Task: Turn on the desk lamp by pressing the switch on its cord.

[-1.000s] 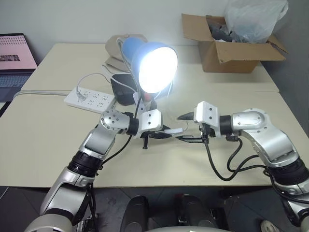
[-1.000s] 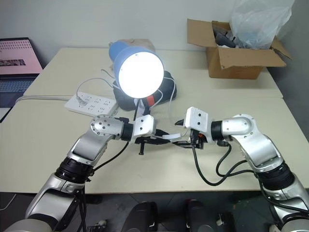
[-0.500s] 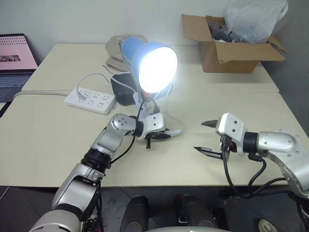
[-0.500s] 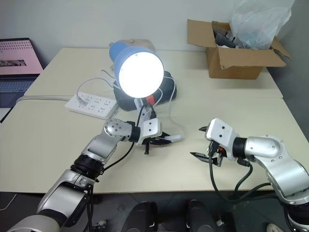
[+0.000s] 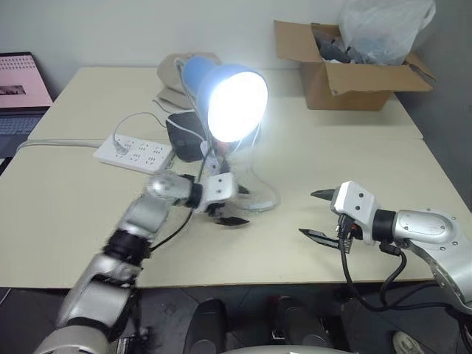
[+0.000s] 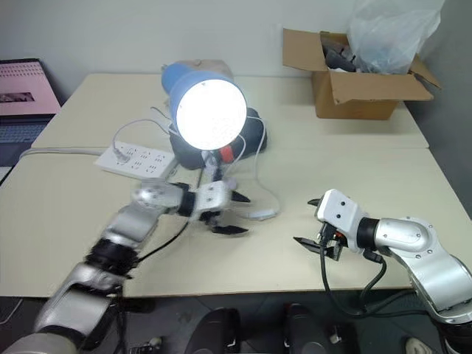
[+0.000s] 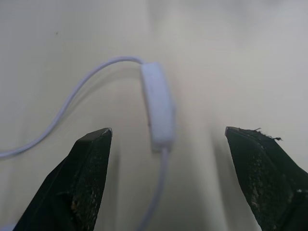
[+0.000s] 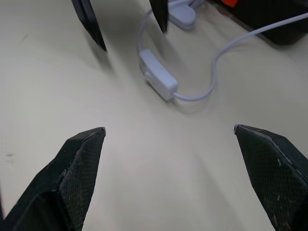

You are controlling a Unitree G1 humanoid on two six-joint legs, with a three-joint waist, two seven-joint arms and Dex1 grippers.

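Note:
The desk lamp (image 5: 221, 92) stands mid-table with its blue shade tilted toward me and its bulb (image 6: 212, 116) lit. Its thin white cord (image 7: 72, 98) loops over the tabletop to the switch (image 7: 159, 108), a small white oblong lying flat on the table (image 6: 261, 214). My left gripper (image 6: 240, 214) is open just left of the switch, which lies ahead of its parted fingers, untouched. My right gripper (image 5: 308, 214) is open too, a hand's width to the right of the switch (image 8: 158, 74) and pointing at it, with nothing between its fingers.
A white power strip (image 5: 133, 151) lies left of the lamp, with a black object (image 5: 183, 136) at the lamp's foot. A cardboard box (image 5: 346, 77) holding a plastic bag stands at the back right. A laptop (image 5: 18, 96) is at the far left.
The left gripper opened, let go of the switch and dipped a little, staying close beside it. The right gripper pulled away to the right and opened wider. The lamp stays lit.

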